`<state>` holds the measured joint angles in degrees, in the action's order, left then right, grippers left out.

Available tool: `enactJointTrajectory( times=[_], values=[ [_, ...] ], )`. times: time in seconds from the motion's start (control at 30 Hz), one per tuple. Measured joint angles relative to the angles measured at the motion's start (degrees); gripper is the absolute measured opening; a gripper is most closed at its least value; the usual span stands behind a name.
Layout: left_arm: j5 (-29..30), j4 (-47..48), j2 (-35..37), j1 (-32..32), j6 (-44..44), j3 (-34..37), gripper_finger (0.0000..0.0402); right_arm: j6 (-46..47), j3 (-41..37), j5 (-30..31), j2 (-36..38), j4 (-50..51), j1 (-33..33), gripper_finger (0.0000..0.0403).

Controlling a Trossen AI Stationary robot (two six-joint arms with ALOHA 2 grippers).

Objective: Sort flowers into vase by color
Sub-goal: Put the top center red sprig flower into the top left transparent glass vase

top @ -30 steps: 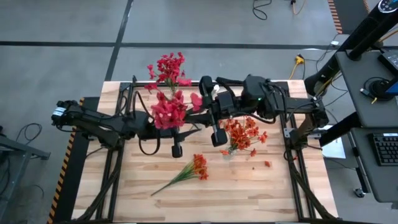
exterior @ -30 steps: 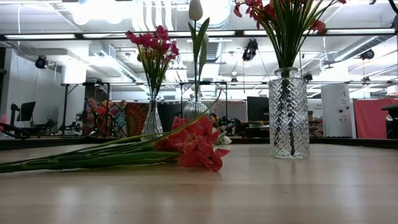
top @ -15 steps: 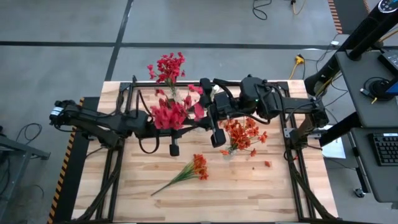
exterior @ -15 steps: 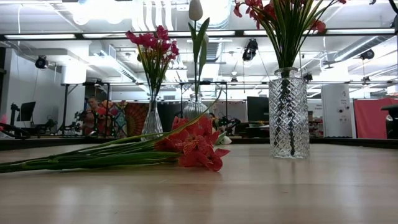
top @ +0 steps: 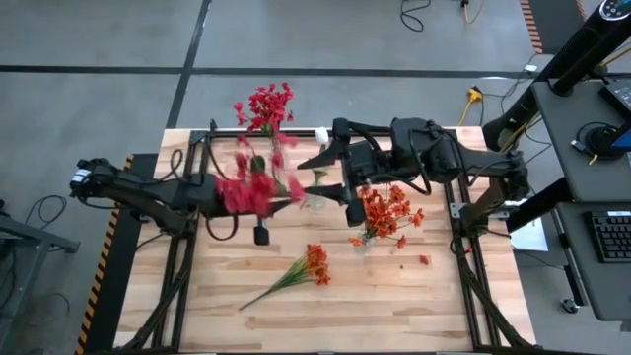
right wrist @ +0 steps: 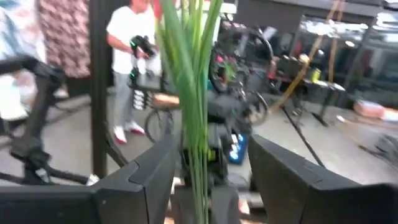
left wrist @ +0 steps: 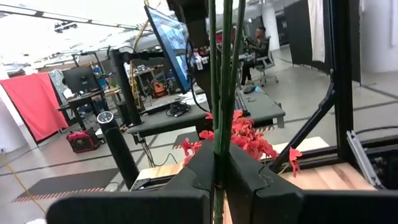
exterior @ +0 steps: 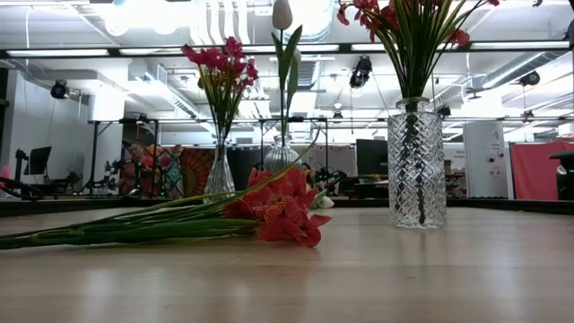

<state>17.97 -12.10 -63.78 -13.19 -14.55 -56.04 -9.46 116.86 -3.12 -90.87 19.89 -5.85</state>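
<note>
Left end effector pinching crimson stems, now carried left | right end effector spread, released | you: vase them next.

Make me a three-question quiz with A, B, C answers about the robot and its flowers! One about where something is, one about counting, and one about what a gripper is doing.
1. Where is the loose orange-red flower bunch with green stalks?
A. Lying flat on the wooden table
B. Standing in a vase
C. Held up by the right gripper

2. How many clear glass vases stand on the table in the low view?
A. One
B. Three
C. Five

3. What is the left gripper doing?
A. Hanging open over nothing
B. Shut on thin green flower stalks
C. Pressing on the table

Answers:
1. A, the bunch lies on the bare planks of the table in front of both arms.
2. B, the low view shows a tall cut-glass vase nearest, plus two smaller vases behind.
3. B, in the left wrist view the green stalks rise straight out from between closed fingers.
</note>
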Motion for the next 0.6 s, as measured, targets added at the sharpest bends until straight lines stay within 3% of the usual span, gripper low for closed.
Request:
enactJointTrajectory(
  times=[0.2,0.33,0.6],
  values=[
    [6.66,3.58,6.42,0.08,1.33,5.24,0.0001,-1.07,0.00,7.05,0.10,5.07,0.00,0.0199],
    [7.40,4.33,10.15,0.09,2.22,9.50,0.0001,-3.24,-0.02,10.91,-1.06,6.21,0.01,0.0199],
    [11.22,4.54,16.83,0.35,3.13,16.32,0.0001,-5.14,-0.09,11.15,-5.21,6.22,2.32,0.0225]
  ],
)
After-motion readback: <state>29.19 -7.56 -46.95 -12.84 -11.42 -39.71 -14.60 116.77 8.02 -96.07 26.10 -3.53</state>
